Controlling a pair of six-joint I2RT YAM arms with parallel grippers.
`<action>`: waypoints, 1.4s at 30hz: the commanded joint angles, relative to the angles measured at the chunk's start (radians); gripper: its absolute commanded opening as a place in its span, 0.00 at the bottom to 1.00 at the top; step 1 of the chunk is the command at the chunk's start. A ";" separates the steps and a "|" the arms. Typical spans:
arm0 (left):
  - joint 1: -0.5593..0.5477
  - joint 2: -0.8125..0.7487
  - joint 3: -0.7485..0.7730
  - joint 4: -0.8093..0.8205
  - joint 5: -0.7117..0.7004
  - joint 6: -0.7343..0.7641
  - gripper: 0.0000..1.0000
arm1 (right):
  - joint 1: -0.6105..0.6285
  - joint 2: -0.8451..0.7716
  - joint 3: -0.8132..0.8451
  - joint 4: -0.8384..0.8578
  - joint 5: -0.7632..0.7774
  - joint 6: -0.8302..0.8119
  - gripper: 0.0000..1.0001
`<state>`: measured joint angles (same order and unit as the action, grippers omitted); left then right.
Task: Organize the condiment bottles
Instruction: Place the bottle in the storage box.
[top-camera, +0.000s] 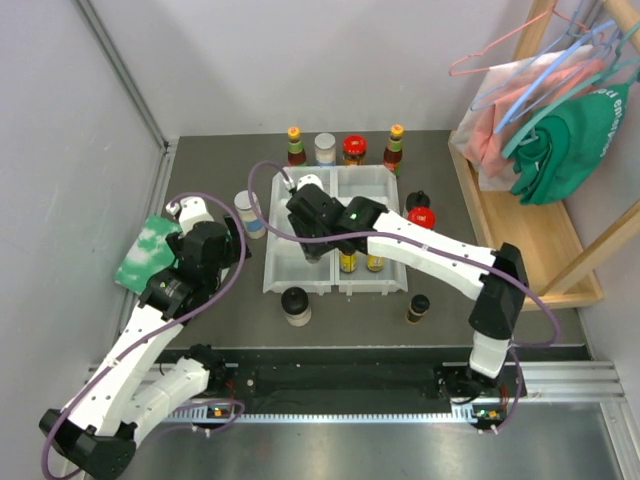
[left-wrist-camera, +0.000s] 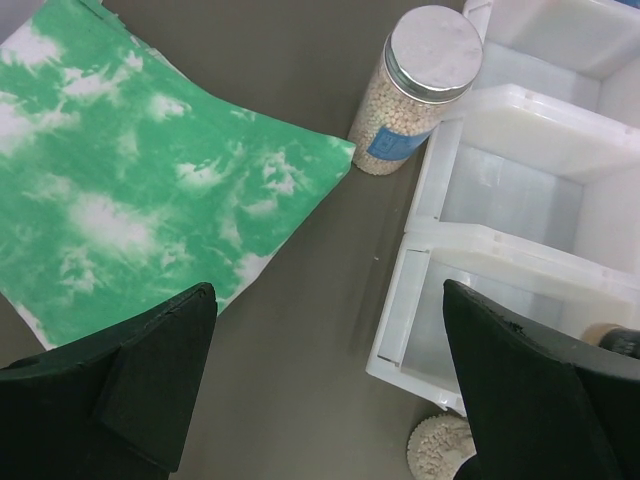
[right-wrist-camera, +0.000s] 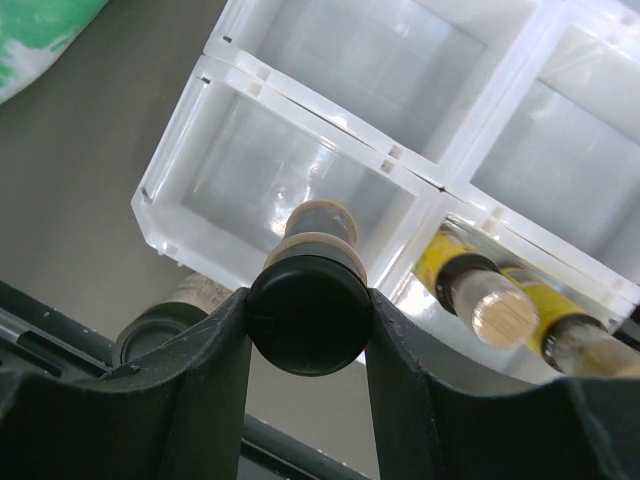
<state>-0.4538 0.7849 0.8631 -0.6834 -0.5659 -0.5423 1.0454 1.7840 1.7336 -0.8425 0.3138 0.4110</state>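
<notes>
The black-capped bottle (right-wrist-camera: 318, 222), body mostly hidden behind its own cap, is pinched cap-uppermost by the right gripper (right-wrist-camera: 308, 340), long axis roughly upright, over the near-left compartment of the tray (right-wrist-camera: 180, 215); the left gripper (left-wrist-camera: 325, 380) is held spread.

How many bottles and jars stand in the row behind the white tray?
4. From left to right in the top view: a sauce bottle, a pale-lidded jar, a red-lidded jar and a second sauce bottle. None looks hidden there.

Two bottles (top-camera: 375, 263) stand in the near right compartment of the tray (top-camera: 370, 190), a jar (top-camera: 250, 213) left of it.
</notes>
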 joint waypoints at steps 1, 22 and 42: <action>0.006 -0.013 -0.004 0.058 -0.017 0.018 0.99 | 0.013 0.057 0.043 0.065 -0.036 0.011 0.00; 0.010 -0.012 -0.009 0.059 -0.003 0.024 0.99 | 0.011 0.184 -0.049 0.082 -0.012 0.115 0.00; 0.026 -0.029 -0.010 0.056 -0.022 -0.005 0.99 | 0.010 0.132 -0.160 0.094 0.047 0.195 0.26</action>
<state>-0.4374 0.7742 0.8604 -0.6735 -0.5690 -0.5304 1.0473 1.9438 1.6073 -0.7231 0.3210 0.5877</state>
